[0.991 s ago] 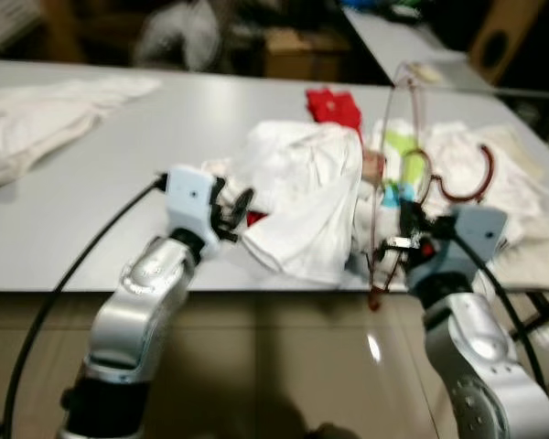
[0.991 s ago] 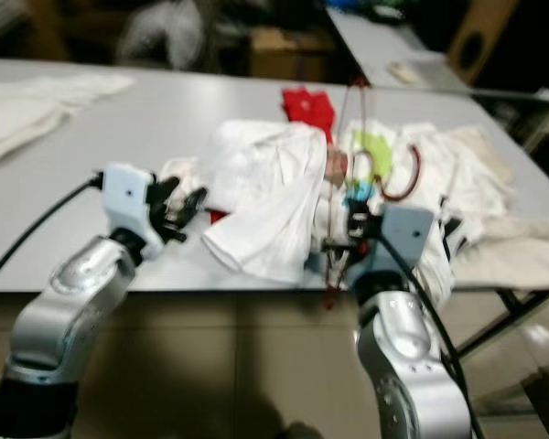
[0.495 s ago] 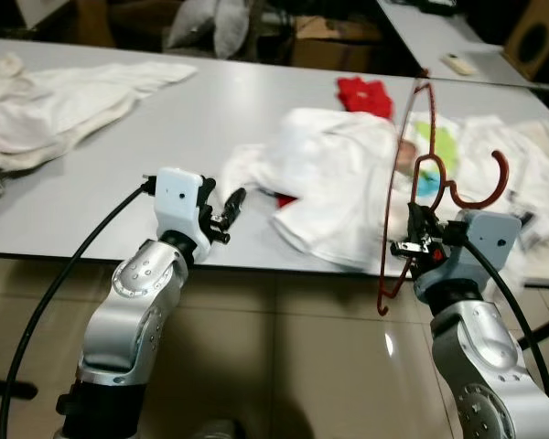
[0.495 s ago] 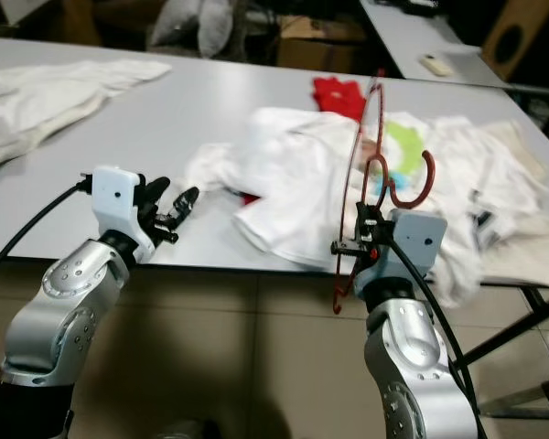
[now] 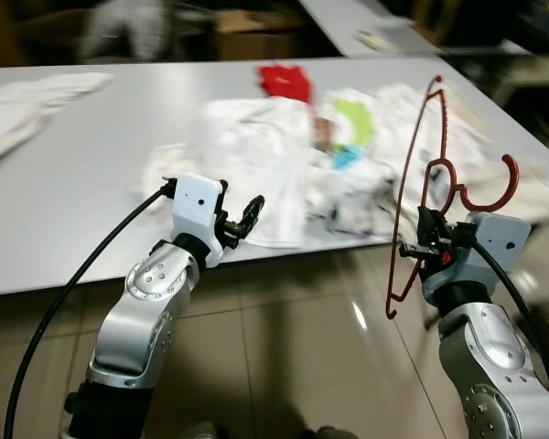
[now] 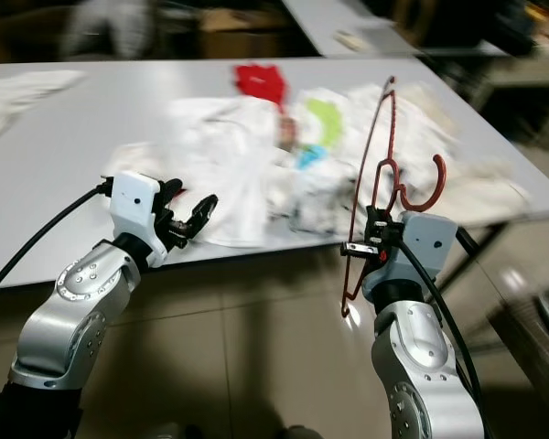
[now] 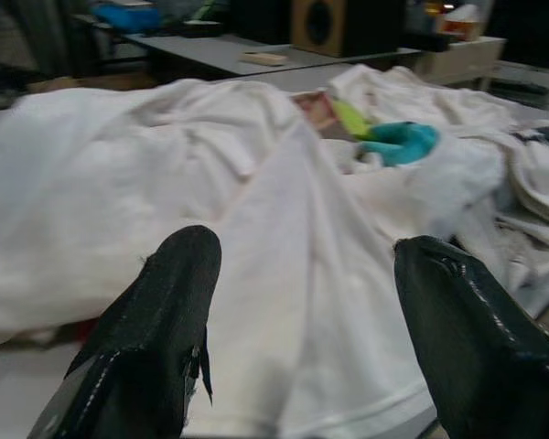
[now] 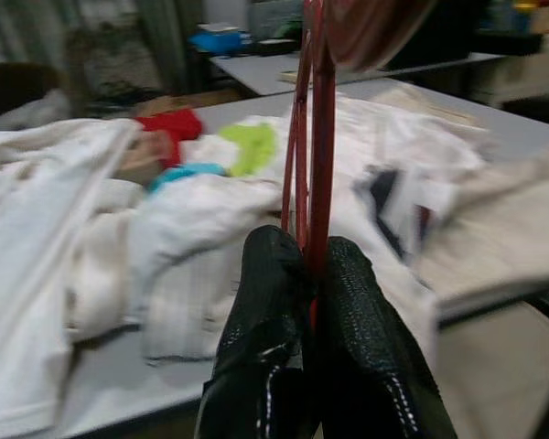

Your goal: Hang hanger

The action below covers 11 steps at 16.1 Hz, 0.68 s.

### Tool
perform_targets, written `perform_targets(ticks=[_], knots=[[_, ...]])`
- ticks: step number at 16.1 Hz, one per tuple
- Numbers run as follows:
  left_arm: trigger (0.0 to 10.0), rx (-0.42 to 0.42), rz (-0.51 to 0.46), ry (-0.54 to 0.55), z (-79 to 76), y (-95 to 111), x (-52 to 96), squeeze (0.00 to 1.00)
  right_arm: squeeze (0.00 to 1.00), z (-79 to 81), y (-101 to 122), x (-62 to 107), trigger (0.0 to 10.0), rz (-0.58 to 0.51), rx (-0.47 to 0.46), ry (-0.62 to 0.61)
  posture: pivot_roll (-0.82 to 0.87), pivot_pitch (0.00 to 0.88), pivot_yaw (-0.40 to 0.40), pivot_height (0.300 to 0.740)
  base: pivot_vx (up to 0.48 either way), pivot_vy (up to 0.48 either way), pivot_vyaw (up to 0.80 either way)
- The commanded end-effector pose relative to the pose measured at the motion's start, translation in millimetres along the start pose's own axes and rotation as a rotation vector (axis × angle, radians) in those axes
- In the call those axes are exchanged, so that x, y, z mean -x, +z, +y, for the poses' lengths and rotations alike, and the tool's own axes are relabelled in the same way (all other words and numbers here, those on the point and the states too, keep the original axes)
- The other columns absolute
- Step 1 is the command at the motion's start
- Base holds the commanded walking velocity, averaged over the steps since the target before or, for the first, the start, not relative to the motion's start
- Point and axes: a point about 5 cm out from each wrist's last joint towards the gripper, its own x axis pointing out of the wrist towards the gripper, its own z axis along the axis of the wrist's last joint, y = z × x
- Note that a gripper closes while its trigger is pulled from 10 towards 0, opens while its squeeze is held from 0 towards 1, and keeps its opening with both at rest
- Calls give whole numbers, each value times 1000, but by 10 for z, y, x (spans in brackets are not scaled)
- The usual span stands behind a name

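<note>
A dark red wire hanger (image 5: 419,174) stands upright off the table's front right corner, hook curling to the right. My right gripper (image 5: 427,240) is shut on its wires; in the right wrist view both black fingers (image 8: 270,302) pinch the red wires (image 8: 317,137). My left gripper (image 5: 245,219) is open at the front edge of the table, in front of a heap of white clothes (image 5: 256,146). In the left wrist view its two fingers (image 7: 169,302) stand wide apart over white cloth (image 7: 284,274), holding nothing.
The grey table (image 5: 64,192) carries a long pile of laundry with a red garment (image 5: 284,80), a green patch (image 5: 357,121) and more white cloth at the far left (image 5: 27,101). Tiled floor (image 5: 302,366) lies below. A second table stands behind (image 5: 348,27).
The whole view has swung, so the table now sits further left and the right arm hangs over the floor. The right gripper keeps hold of the hanger; the left stays open.
</note>
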Motion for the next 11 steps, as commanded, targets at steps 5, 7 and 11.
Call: perform_targets(ticks=[5, 7, 11], knots=[[10000, 22, -15, 5, -2, 16, 0, 322, 0, -30, -17, 32, 10000, 1, 15, -22, -23, 56, -24, 740, 0, -192, -411], [10000, 18, -9, 5, 14, 1, 13, 329, 0, -20, -36, 33, 10000, 16, 17, 15, -22, 58, -28, 740, 0, 0, 0], [10000, -24, -7, 48, 43, -45, 36, 333, 0, -7, -72, 37, 10000, 41, 21, 37, -18, 56, -36, 740, 0, 0, 0]])
